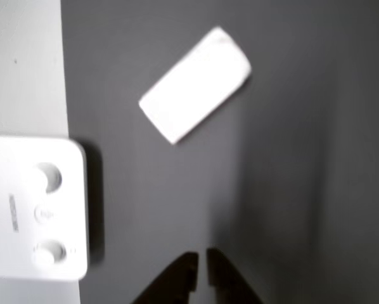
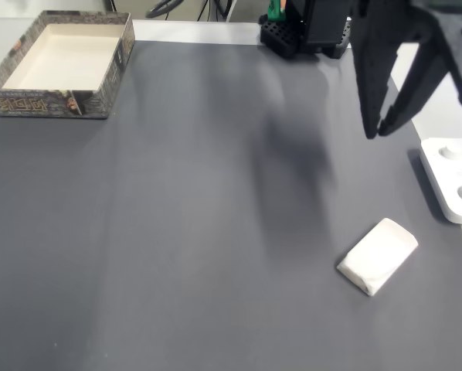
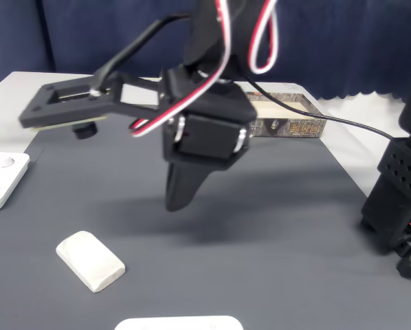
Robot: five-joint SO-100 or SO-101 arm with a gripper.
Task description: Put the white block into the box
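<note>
The white block (image 1: 196, 85) lies flat and askew on the dark grey mat, also seen in both fixed views (image 2: 378, 267) (image 3: 90, 260). My gripper (image 2: 375, 133) hangs in the air above the mat, short of the block and not touching it. Its dark fingers meet at the tips with nothing between them, so it is shut; the tips enter the other view from the bottom edge (image 1: 202, 272). From the side the gripper (image 3: 178, 201) points down, to the right of the block. The box (image 2: 49, 103) stands at the mat's far left corner, and behind the arm (image 3: 291, 126).
A flat white device with round knobs (image 1: 34, 209) sits at the mat's edge near the block (image 2: 455, 182) (image 3: 3, 179). Another white object (image 3: 178, 323) shows at the bottom edge. The arm's black base (image 2: 300, 35) stands at the back. A black stand (image 3: 398, 199) is at the right.
</note>
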